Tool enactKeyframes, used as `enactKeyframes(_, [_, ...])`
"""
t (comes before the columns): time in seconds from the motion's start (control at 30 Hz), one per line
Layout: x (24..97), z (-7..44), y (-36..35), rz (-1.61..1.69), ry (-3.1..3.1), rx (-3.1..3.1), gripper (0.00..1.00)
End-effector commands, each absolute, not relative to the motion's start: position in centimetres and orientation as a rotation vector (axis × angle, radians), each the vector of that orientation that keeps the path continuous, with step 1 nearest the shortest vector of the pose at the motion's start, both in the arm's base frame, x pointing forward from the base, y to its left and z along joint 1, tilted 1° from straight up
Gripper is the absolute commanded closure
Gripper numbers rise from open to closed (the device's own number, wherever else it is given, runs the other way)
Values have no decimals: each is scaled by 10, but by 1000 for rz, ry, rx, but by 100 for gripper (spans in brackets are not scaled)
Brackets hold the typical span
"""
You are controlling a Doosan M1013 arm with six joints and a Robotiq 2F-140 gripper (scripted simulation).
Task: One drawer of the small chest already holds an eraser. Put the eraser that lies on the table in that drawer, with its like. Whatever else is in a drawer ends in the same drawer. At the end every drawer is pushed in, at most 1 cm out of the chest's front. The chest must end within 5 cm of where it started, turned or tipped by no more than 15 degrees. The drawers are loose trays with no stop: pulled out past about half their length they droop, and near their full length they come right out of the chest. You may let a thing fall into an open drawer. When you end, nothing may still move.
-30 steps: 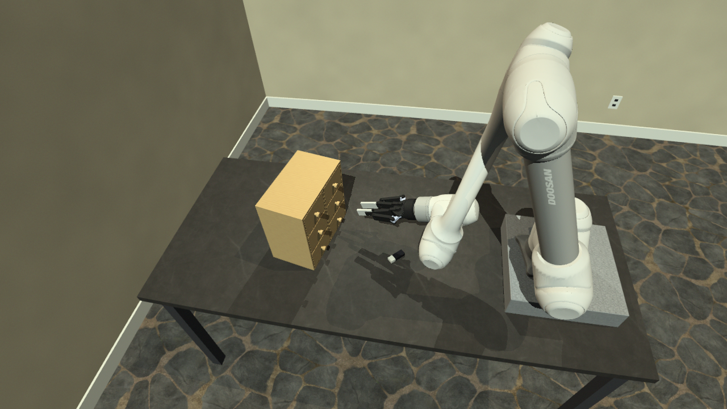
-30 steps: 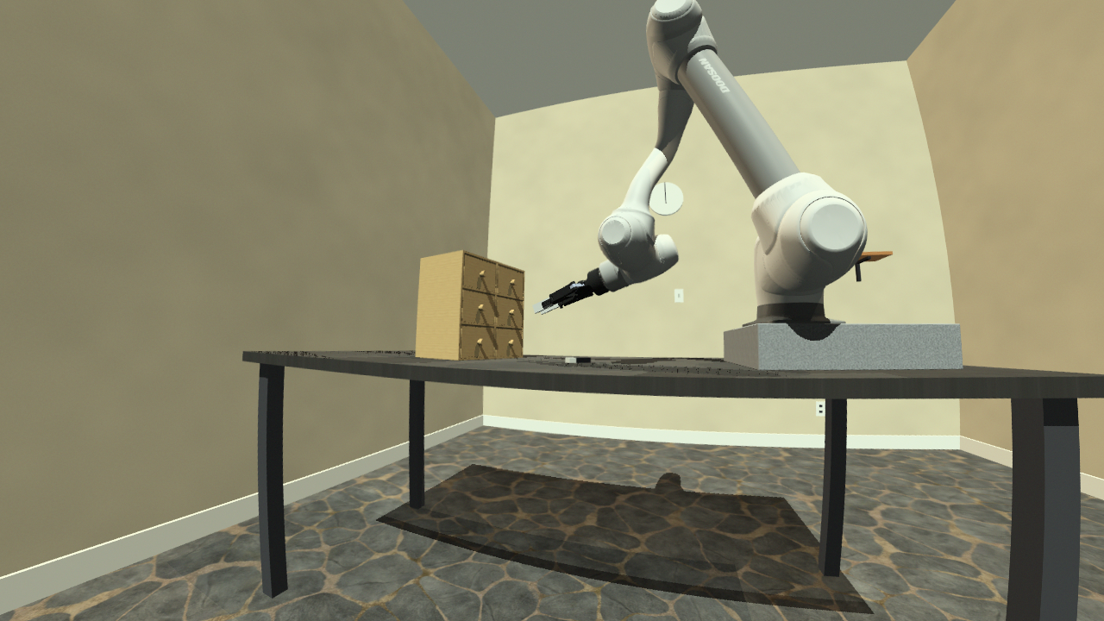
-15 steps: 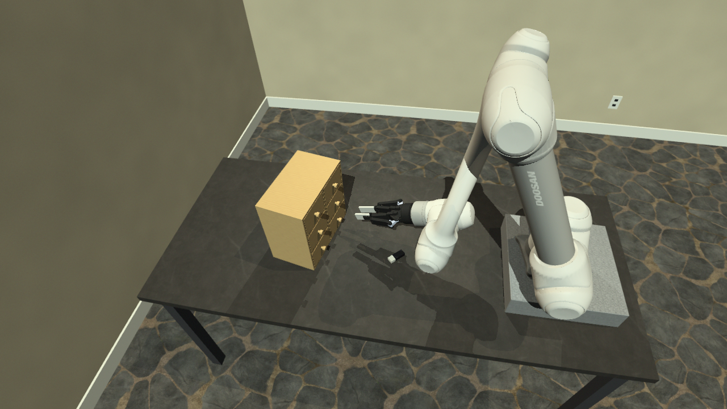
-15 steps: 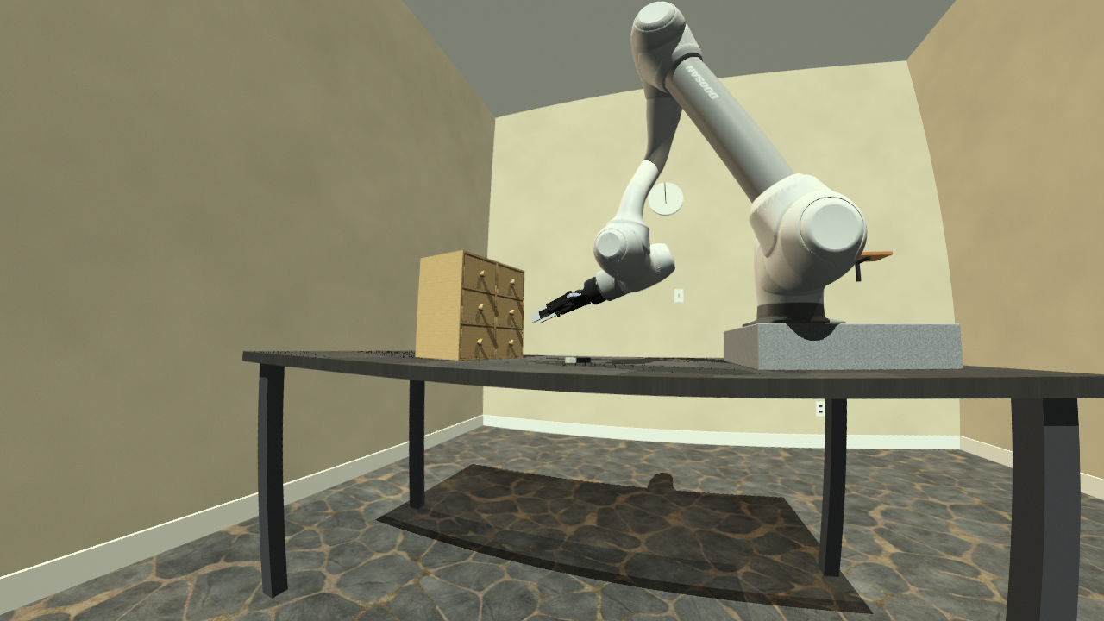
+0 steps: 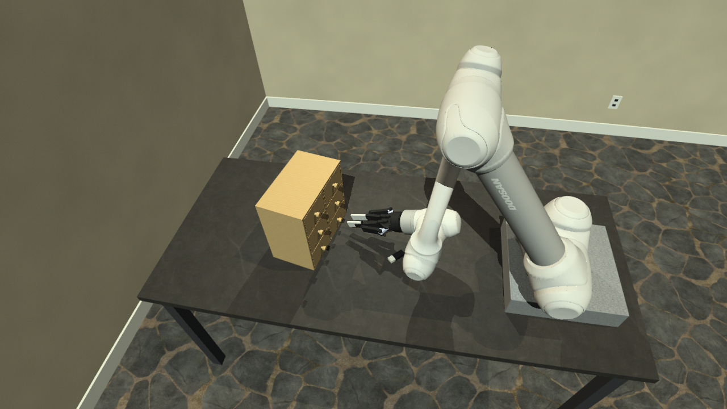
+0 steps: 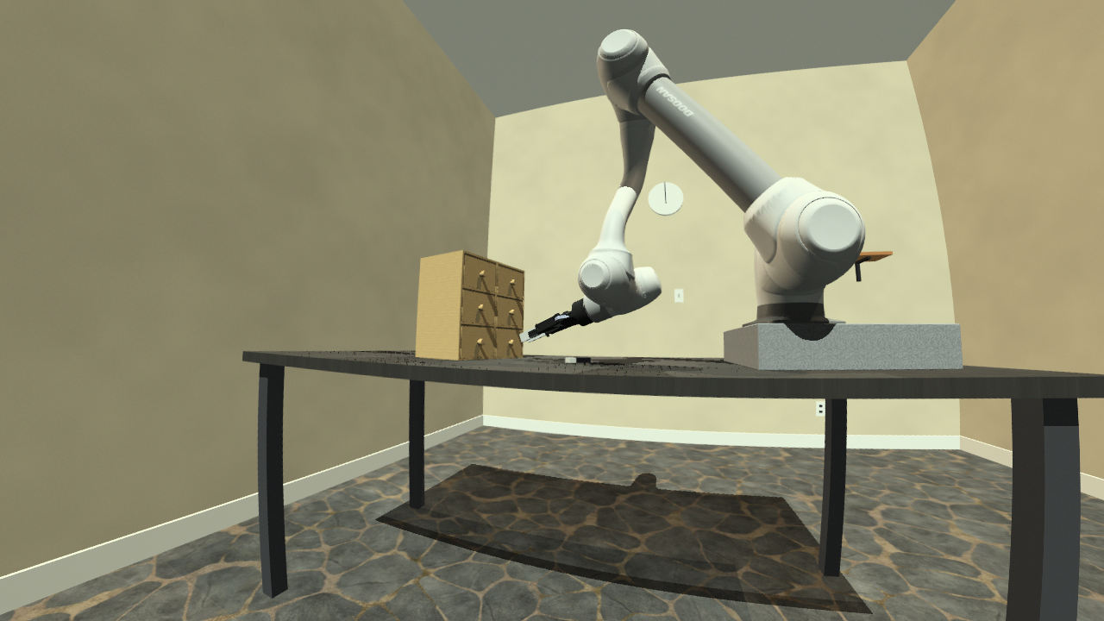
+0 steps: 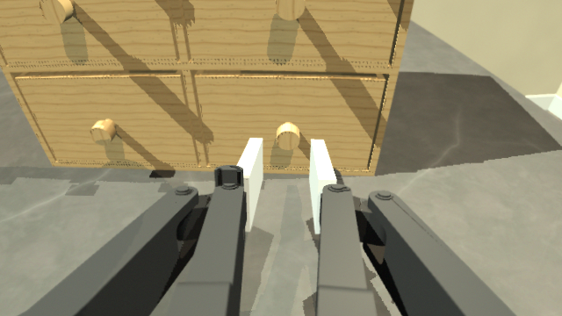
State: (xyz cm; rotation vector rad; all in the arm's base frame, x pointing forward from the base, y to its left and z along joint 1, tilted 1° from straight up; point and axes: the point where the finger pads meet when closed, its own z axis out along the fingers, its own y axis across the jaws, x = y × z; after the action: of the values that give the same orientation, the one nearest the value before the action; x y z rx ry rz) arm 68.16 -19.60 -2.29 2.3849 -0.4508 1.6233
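Six drawers shut; my claw [image 7: 283,175], narrowed and empty, lines up on the bottom knob [image 7: 287,135] at twelve o'clock; I'd creep in squarely, pinch, pull under halfway; eraser [image 5: 395,256] waits on the tabletop [image 5: 218,254] behind.

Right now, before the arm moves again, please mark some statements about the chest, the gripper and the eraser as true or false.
1. All drawers of the chest are pushed in. True.
2. The gripper is lined up with a top-row knob. False: the bottom-row knob on the right in the wrist view sits between its pads.
3. The fingers clamp the knob. False: they stand narrowed, with gaps on both sides of it.
4. The eraser lies on the table. True.
5. The gripper holds the eraser. False: it holds nothing.
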Motion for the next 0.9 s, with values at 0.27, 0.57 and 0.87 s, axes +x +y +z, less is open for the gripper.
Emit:
enactKeyframes(0.27, [696, -40, -202, 1636, -451, 2378, 80])
enactKeyframes(0.57, [696, -40, -202, 1636, -451, 2378, 80])
enactKeyframes(0.87, [696, -40, -202, 1636, -451, 2378, 80])
